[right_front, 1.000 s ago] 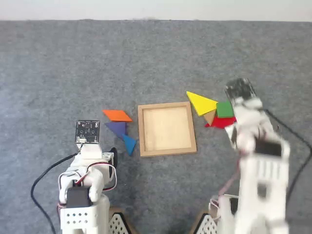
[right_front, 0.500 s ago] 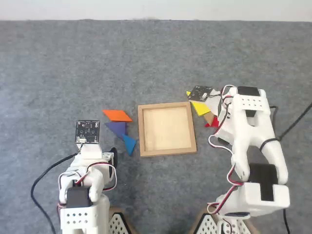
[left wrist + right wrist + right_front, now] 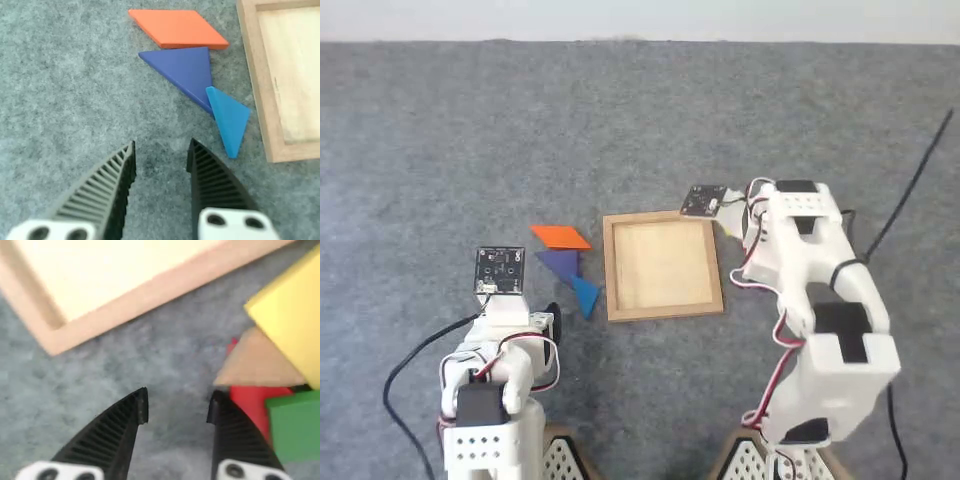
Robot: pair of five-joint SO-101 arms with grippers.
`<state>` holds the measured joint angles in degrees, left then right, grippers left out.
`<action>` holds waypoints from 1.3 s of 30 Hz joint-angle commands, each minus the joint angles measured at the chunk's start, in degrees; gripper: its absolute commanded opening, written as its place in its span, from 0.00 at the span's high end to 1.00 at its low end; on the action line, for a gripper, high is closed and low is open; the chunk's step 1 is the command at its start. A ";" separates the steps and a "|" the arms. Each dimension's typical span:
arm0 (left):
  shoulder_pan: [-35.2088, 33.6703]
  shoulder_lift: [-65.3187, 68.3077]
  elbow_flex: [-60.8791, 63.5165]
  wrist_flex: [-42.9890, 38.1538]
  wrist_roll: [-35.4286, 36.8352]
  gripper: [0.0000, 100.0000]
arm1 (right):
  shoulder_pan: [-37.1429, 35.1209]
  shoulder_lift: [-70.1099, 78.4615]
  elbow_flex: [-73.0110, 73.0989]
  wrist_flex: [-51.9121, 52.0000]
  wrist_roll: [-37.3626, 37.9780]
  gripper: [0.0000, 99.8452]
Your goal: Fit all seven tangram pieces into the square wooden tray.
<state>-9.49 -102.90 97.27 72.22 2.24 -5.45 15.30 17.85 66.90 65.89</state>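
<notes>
One square wooden tray. Left of it lie three pieces: orange parallelogram, dark blue triangle, light blue triangle. Right of it lie four: yellow piece, tan triangle, red piece, green piece. The left gripper and right gripper stand parted, holding nothing.

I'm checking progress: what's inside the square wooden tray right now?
Bare wood floor shows inside the square wooden tray; no tangram piece is visible in it. The right arm's camera board overlaps the tray's far right corner, hiding a sliver there.
</notes>
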 commanded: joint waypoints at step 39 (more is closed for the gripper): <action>0.18 -1.41 -0.84 0.18 -0.09 0.84 | 14.20 31.08 -62.77 27.21 2.64 0.78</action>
<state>-9.49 -102.99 97.27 72.22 2.24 6.68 47.91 -40.62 90.64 68.88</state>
